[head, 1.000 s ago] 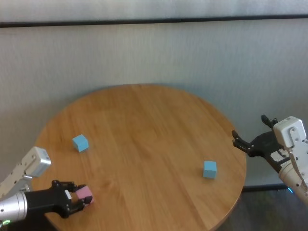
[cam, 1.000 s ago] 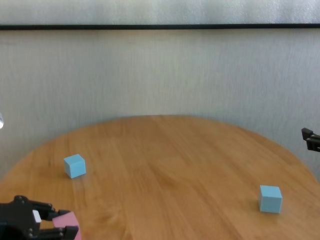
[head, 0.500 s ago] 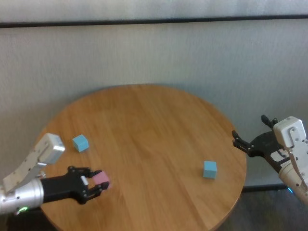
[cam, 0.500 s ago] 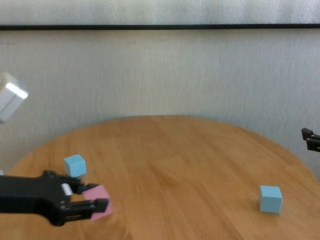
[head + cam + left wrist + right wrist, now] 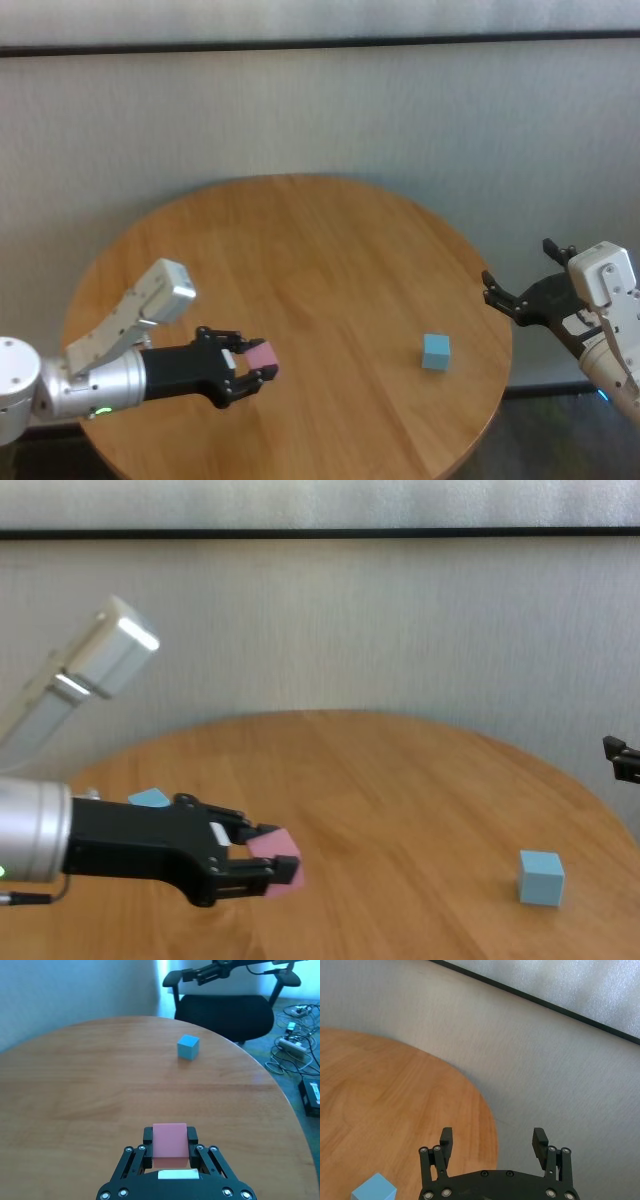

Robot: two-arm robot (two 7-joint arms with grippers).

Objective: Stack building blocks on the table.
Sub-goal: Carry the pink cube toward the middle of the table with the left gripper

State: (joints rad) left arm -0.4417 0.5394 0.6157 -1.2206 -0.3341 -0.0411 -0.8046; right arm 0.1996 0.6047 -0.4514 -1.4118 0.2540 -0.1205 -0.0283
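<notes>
- The left tool [image 5: 252, 364], clamped on the pink block [image 5: 263, 356], has carried it inward over the worktop [image 5: 330, 260].
- The right tool [image 5: 492, 1144] waits, fingers apart.
- A slack grip could drop the block early.

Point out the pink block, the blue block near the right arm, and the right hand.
pink block [image 5: 169, 1142]: left wrist view, on its top face, held in the left hand [image 5: 169, 1160].
blue block [image 5: 435, 351]: head view, on its front face.
right hand [image 5: 493, 1145]: right wrist view, midway between its open fingertips.

Table [image 5: 330, 250] top smooth wood-grain, faint sheen; pink block [image 5: 169, 1143] and blue block [image 5: 435, 351] matt
</notes>
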